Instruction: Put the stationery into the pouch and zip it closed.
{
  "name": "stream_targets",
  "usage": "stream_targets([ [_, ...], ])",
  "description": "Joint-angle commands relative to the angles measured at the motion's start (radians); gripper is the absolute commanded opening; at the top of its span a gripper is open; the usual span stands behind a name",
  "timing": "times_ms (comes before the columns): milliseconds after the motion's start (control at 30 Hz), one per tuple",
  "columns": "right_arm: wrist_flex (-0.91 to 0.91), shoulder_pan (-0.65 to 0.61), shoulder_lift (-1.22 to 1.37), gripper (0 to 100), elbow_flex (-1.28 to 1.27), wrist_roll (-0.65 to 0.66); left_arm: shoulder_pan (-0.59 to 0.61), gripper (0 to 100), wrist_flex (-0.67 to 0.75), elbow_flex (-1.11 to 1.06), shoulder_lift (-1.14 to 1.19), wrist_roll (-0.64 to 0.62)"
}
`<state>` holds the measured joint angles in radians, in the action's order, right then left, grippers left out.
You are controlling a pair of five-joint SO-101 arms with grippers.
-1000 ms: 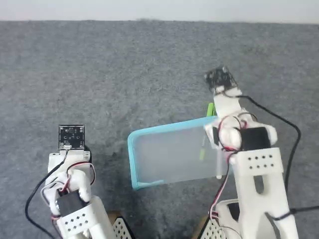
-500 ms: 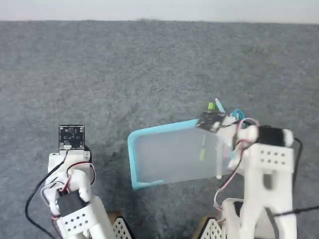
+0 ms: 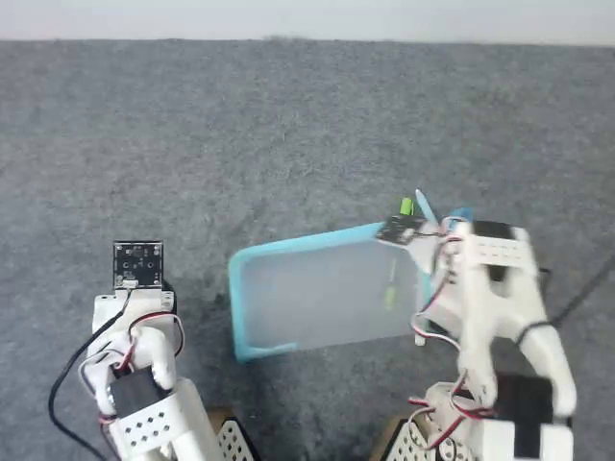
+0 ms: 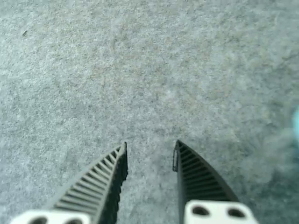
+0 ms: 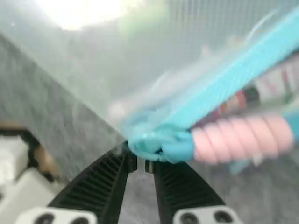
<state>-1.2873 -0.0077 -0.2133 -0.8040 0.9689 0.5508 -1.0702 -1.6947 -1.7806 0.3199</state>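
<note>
Pouch [image 3: 317, 298], clear, teal-edged: lies right of centre on grey mat [image 3: 192, 144]. Pens [image 3: 415, 206]: poke out from under far right corner, so not packed yet. Right gripper [image 5: 140, 164]: pinches teal tab [image 5: 156, 144] at right end, likely to steady or zip. Left gripper [image 4: 149, 154]: parted, holds nothing, idles over near left mat.
</note>
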Motion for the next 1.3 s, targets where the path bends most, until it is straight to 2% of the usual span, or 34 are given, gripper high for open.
stream_targets([
  [0, 0.035, -0.182, 0.01, 4.8, 0.04, -0.172, -0.003, 15, -0.002, 0.007, 0.002, 0.006],
  [200, 0.033, -0.415, 0.022, 4.8, 0.192, -0.46, -0.003, 15, -0.002, 0.007, 0.002, 0.006],
  [333, 0.033, -0.487, 0.022, 4.8, 0.334, -0.651, -0.003, 15, 0.002, 0.007, 0.002, 0.006],
  [467, 0.035, -0.545, 0.024, 4.8, 0.459, -0.758, -0.003, 15, 0.002, 0.007, 0.002, 0.006],
  [600, -0.044, -0.544, 0.018, 6.4, 0.56, -0.727, -0.003, 15, -0.002, 0.007, 0.002, 0.006],
  [733, -0.14, -0.446, 0.018, 18.1, 0.666, -0.618, -0.003, 15, 0.0, 0.007, 0.002, 0.006],
  [833, -0.117, -0.371, 0.035, 24.7, 0.724, -0.491, -0.005, 15, 0.0, 0.007, 0.002, 0.006],
  [933, -0.038, -0.363, 0.091, 25.2, 0.732, -0.393, -0.005, 15, 0.0, 0.007, 0.002, 0.006],
  [1033, -0.008, -0.406, 0.214, 25.2, 0.76, -0.431, -0.005, 15, 0.0, 0.007, 0.002, 0.006],
  [1200, -0.01, -0.427, 0.458, 25.2, 0.902, -0.75, -0.005, 15, 0.0, 0.007, 0.002, 0.006],
  [1267, -0.01, -0.427, 0.541, 25.2, 0.95, -0.804, -0.005, 15, -0.002, 0.007, 0.002, 0.006],
])
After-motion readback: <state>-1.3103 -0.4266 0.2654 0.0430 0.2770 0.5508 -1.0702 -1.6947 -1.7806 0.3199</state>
